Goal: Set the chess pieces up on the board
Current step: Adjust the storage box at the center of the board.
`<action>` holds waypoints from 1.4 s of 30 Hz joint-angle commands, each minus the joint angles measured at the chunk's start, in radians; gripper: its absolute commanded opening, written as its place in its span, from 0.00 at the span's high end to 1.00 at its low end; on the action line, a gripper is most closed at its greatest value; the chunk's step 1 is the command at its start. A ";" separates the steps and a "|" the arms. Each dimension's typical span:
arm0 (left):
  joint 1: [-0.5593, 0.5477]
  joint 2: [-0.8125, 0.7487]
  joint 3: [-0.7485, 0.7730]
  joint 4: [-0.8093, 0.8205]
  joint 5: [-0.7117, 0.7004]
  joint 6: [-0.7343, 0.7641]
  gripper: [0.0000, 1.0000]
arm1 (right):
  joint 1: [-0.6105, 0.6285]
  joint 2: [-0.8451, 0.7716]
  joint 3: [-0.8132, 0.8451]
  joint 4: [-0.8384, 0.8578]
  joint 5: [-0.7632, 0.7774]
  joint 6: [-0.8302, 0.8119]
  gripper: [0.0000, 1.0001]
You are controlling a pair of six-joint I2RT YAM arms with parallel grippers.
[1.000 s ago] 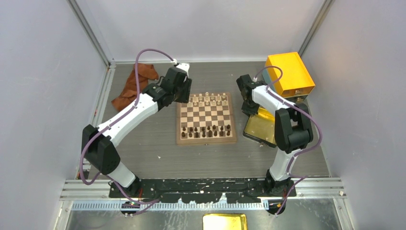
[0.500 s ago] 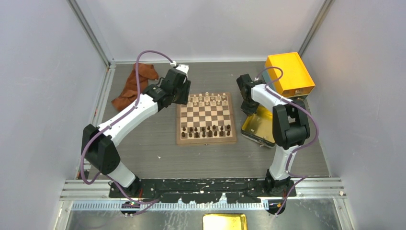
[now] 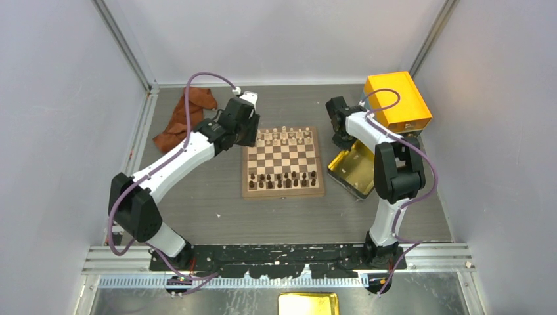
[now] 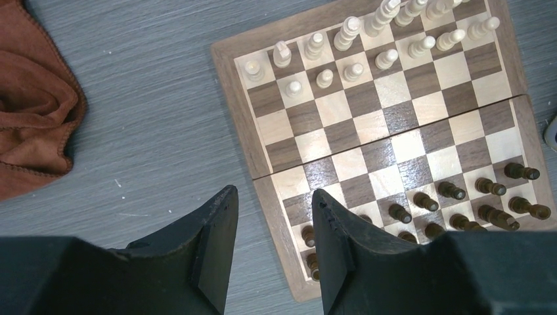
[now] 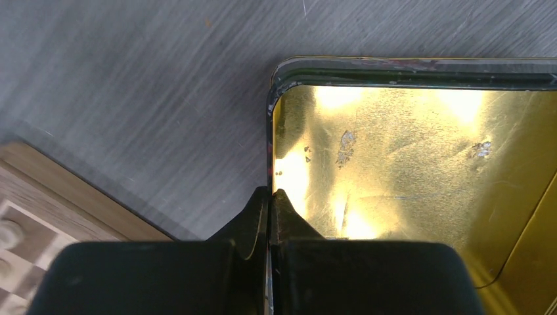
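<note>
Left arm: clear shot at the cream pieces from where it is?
Probably yes. The left gripper hovers open and empty beside the board, with nothing between it and the cream pieces; the right gripper is off pinching the tray.

The 2 arms, left arm [image 3: 178,156] and right arm [image 3: 385,223], have white tube-like links between chunky black joint housings, each trailed by a looping purple cable [image 3: 186,108], and each ends in 2 blunt, matte black, wedge-shaped fingers [image 4: 213,243] on a boxy black wrist block.

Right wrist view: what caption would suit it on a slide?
Right fingers pinch the golden tray by its wall, beside the board.
</note>
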 commanded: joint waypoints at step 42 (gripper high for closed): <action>-0.090 -0.140 -0.056 0.029 0.027 -0.003 0.54 | -0.127 0.010 -0.004 0.245 0.082 0.478 0.62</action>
